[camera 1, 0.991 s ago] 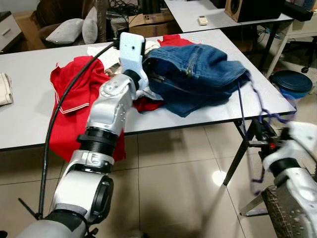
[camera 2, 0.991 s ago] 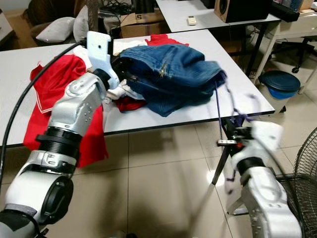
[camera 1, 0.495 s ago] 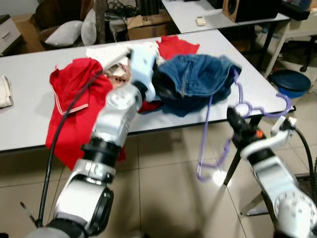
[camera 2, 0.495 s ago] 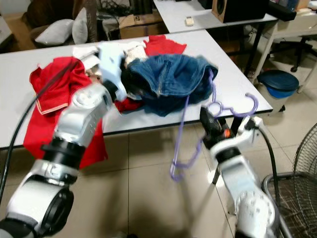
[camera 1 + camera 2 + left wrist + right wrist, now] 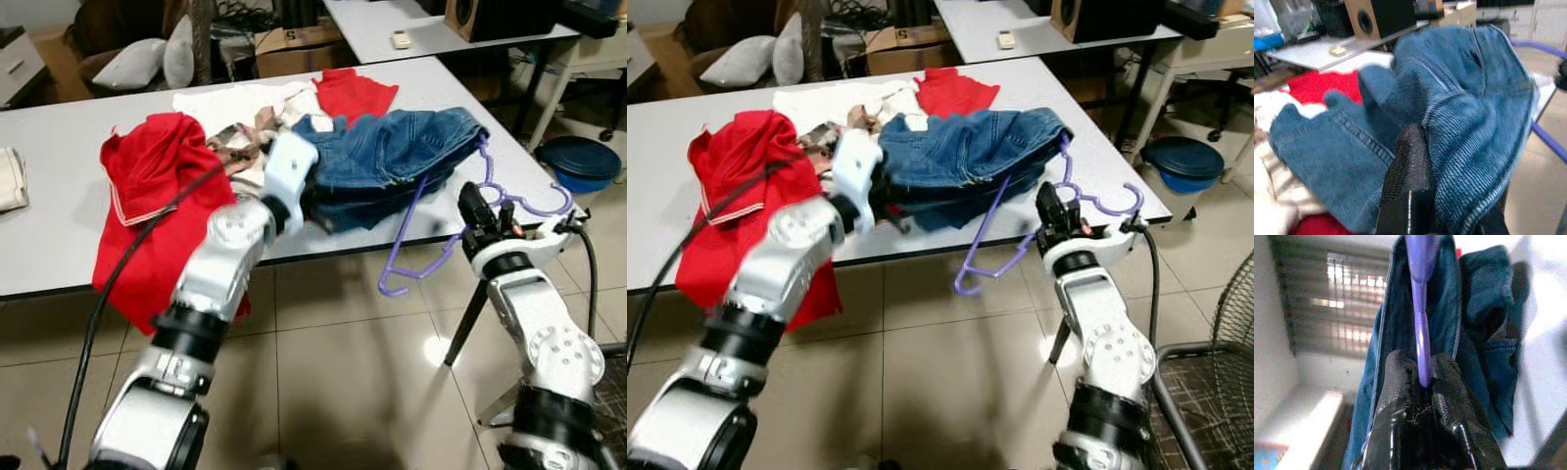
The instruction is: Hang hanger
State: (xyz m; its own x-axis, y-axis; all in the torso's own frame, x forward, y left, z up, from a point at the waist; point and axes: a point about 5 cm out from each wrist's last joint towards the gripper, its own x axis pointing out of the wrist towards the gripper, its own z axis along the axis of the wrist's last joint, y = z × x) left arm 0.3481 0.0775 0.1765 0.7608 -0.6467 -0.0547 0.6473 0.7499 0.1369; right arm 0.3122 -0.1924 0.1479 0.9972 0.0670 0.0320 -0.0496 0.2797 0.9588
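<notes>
A purple plastic hanger point(image 5: 423, 233) hangs off the table's front right edge, tilted, one end tucked into the blue jeans point(image 5: 392, 157). My right gripper point(image 5: 477, 211) is shut on the hanger's neck below the hook point(image 5: 545, 204); the right wrist view shows the purple rod point(image 5: 1420, 318) pinched between the black fingers point(image 5: 1400, 396), with denim point(image 5: 1393, 308) behind it. The jeans lie crumpled on the white table point(image 5: 59, 235). My left gripper point(image 5: 318, 206) is shut on a fold of the jeans point(image 5: 1469, 107), the denim draped over its black finger point(image 5: 1408, 196).
A red garment point(image 5: 147, 186) spills over the table's front edge at the left, with white clothes point(image 5: 235, 98) behind. A second table point(image 5: 421, 24) stands further back. On the tiled floor are a blue bin point(image 5: 578, 162) at the right and a wire fan cage point(image 5: 1205, 411).
The jeans have come down from a raised bundle to lie flatter on the table. My right gripper has carried the hanger up and in toward the jeans, and the hanger has swung up.
</notes>
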